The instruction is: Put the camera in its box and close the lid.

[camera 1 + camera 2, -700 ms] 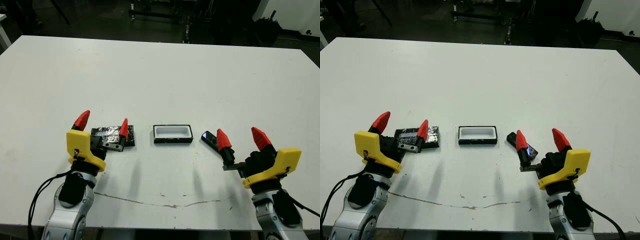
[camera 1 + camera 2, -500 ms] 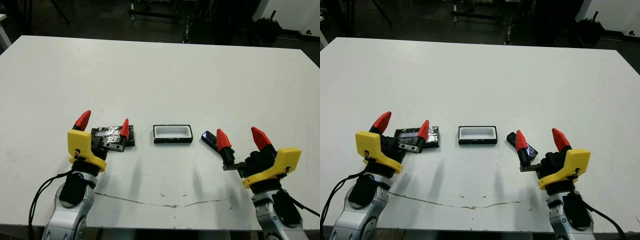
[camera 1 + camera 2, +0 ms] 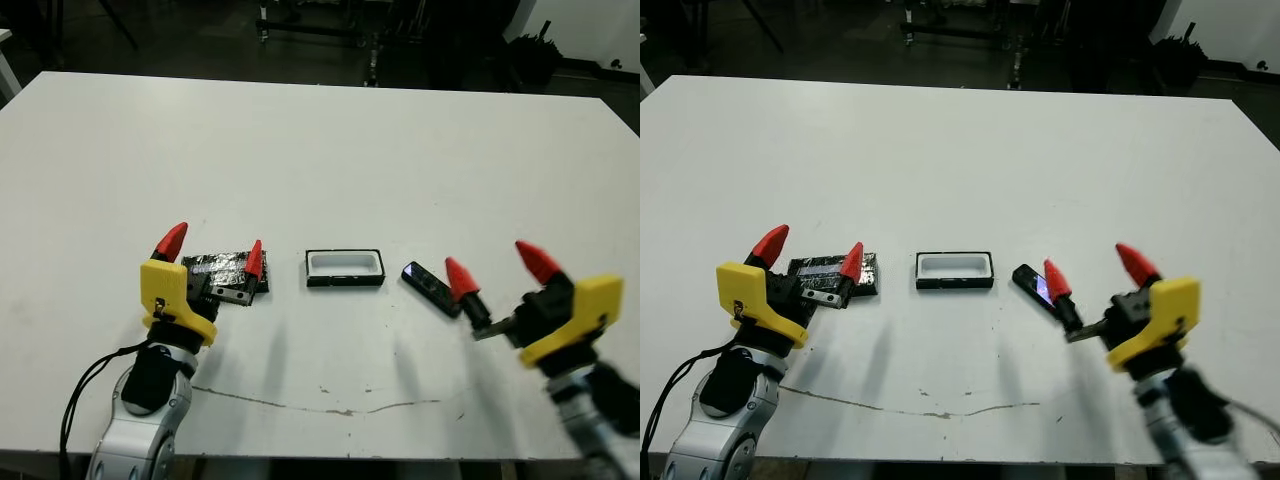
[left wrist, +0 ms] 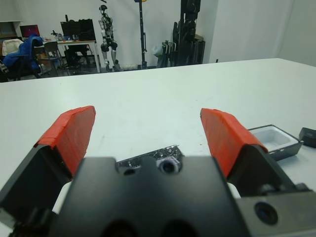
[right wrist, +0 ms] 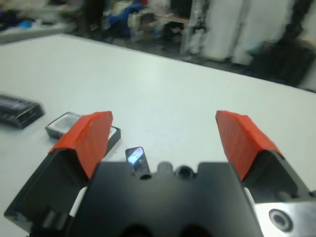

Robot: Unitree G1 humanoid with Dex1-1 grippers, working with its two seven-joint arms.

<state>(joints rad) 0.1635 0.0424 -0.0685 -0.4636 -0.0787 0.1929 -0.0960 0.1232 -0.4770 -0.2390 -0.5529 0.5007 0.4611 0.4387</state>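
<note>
- The table is presented as a wide white surface; the three task items are laid in a row near its front edge, within reach of both arms.
- The left gripper is held spread and empty just above the lid, presumably so that the lid can be taken once the box is filled.
- The right gripper is held spread and empty, just beside the camera; this is judged to be an approach for the pick.
- The lid is laid flat to the left of the box, apart from it; the box is thus kept uncovered.
- The box is set in the middle, white lining upward, with nothing inside.
- The camera is laid flat at an angle to the right of the box, not yet grasped.
</note>
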